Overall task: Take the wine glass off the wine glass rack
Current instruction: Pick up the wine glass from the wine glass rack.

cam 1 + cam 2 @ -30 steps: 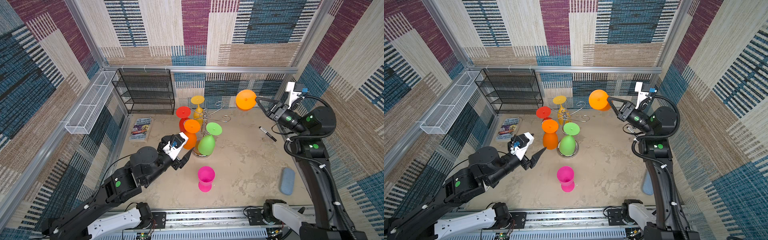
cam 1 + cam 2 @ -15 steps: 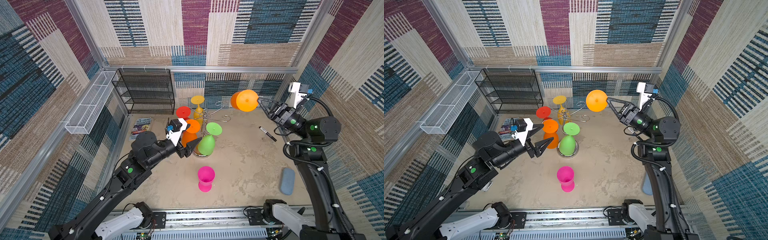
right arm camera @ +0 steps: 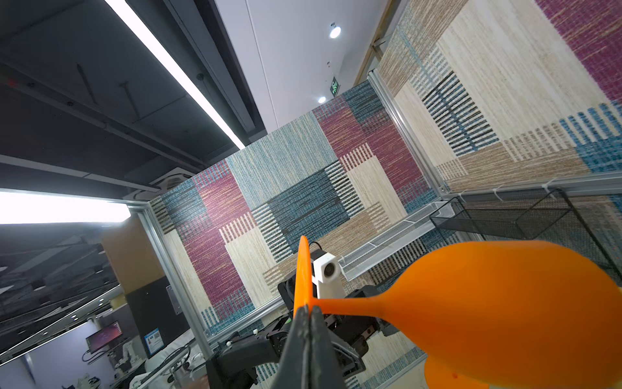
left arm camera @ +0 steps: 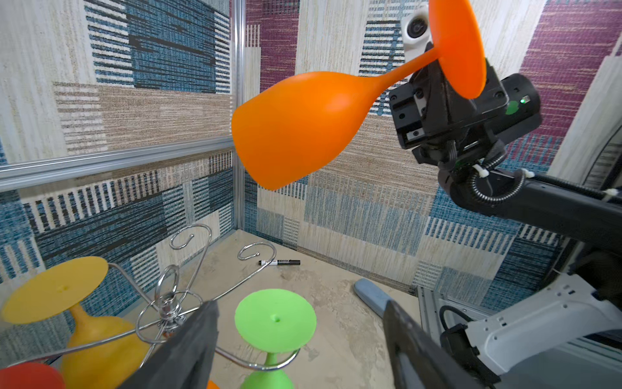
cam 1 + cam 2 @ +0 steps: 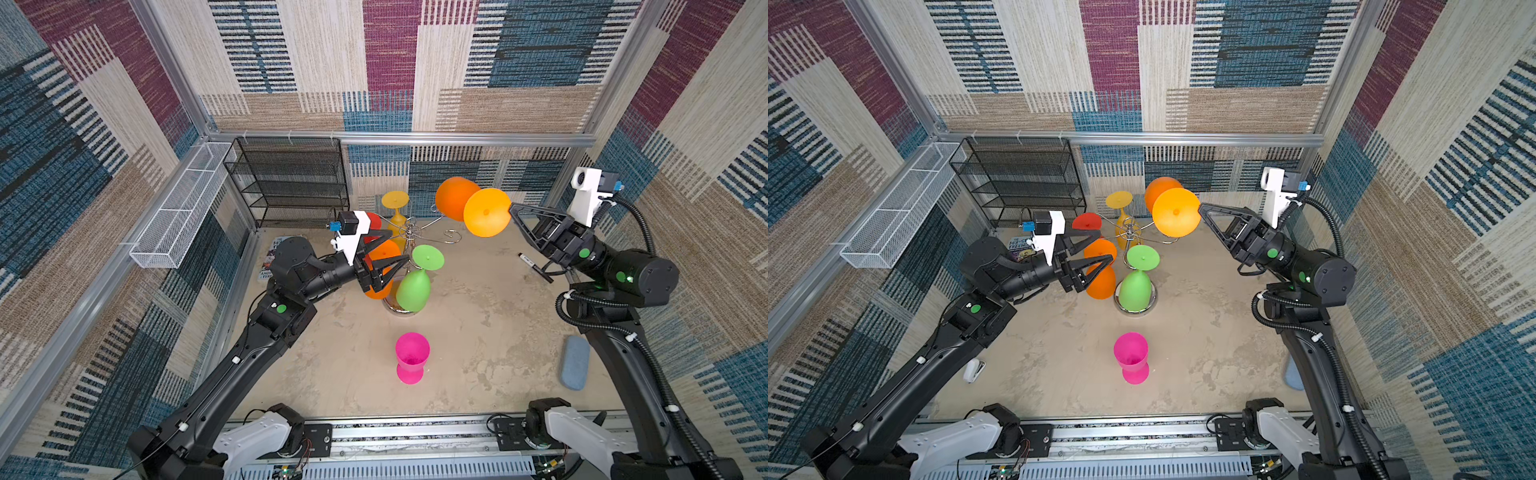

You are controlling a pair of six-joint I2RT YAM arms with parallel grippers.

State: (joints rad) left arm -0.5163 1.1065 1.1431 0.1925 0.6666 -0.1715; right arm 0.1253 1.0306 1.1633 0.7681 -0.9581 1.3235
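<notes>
The chrome wine glass rack [image 5: 412, 235] [image 5: 1132, 227] [image 4: 168, 304] stands mid-table, with a yellow [image 5: 395, 200], a red [image 5: 1087, 221], an orange [image 5: 381, 254] and a green wine glass [image 5: 414, 287] [image 4: 275, 320] hanging upside down from it. My right gripper [image 5: 512, 208] [image 5: 1200, 206] [image 3: 308, 308] is shut on the foot of another orange wine glass [image 5: 485, 212] [image 5: 1176, 212] [image 4: 303, 128] [image 3: 505, 303], held on its side high above the table, clear of the rack. My left gripper [image 5: 399, 247] [image 5: 1105, 248] [image 4: 299, 304] is open beside the rack's top, holding nothing.
A pink glass [image 5: 411, 357] stands upright near the table's front. A black mesh shelf [image 5: 291, 183] and a white wire basket [image 5: 178, 212] line the back left. A marker [image 5: 534, 266] and a blue-grey pad [image 5: 575, 368] lie at the right, a book [image 5: 272, 259] at the left.
My left arm has risen and reached toward the rack's top, its jaws a little wider. The right gripper has turned the held orange glass, bringing its bowl into view.
</notes>
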